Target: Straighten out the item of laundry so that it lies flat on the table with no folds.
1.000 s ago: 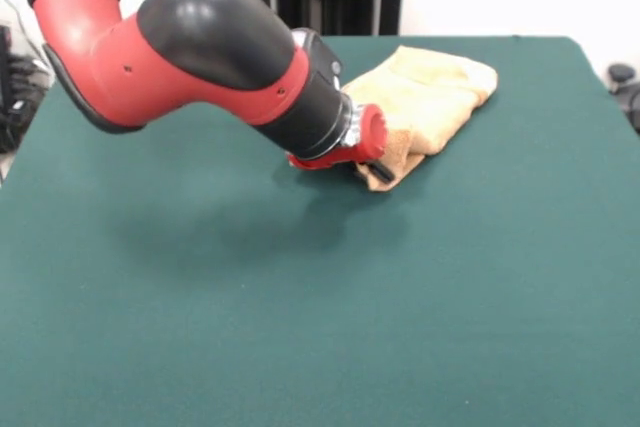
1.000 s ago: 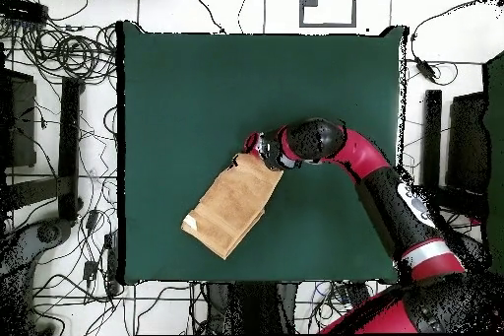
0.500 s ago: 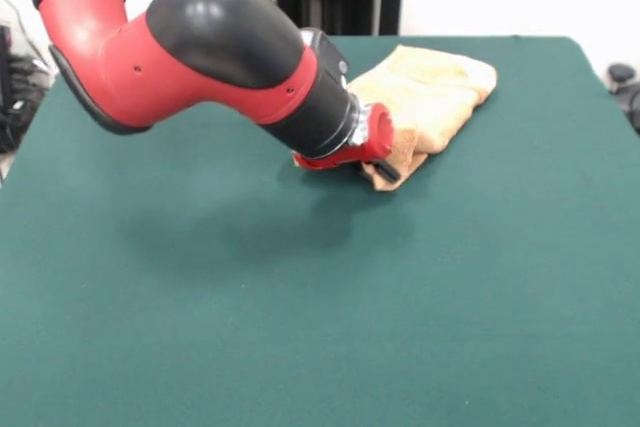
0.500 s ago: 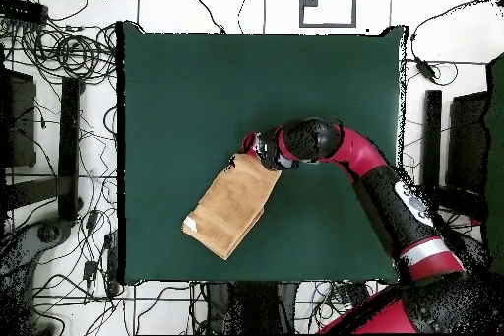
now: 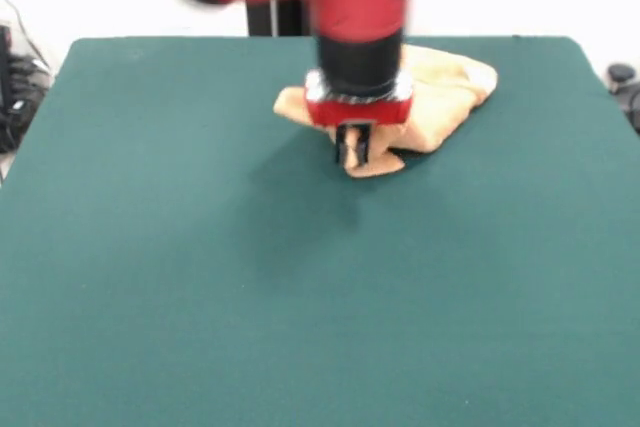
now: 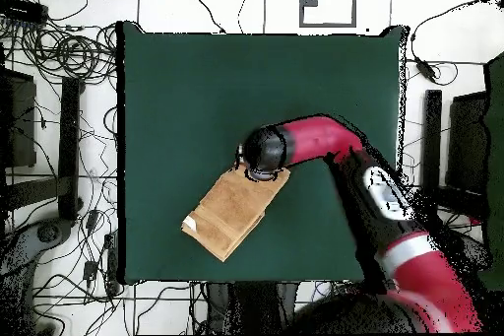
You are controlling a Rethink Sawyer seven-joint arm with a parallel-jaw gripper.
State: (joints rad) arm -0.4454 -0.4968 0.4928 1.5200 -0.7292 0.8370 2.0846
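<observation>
One corner of the folded towel (image 5: 440,97), lying near the desk (image 5: 200,277) far edge, sits pinched in the tool (image 5: 352,152). Judging by the fold, pulling that corner low and outward toward open desk should unfold it without bunching.

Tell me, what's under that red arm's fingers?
The folded towel on the green table. The fingers point down at its near corner; the arm hides the cloth behind them.

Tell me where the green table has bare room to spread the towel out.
The dark green felt-covered table is bare across the whole near half and both sides in the front view. The only crowded spot is the far middle, where the folded orange-tan terry towel lies and the red and black gripper stands at its near corner. Overhead, the towel lies near the robot-side edge.
</observation>
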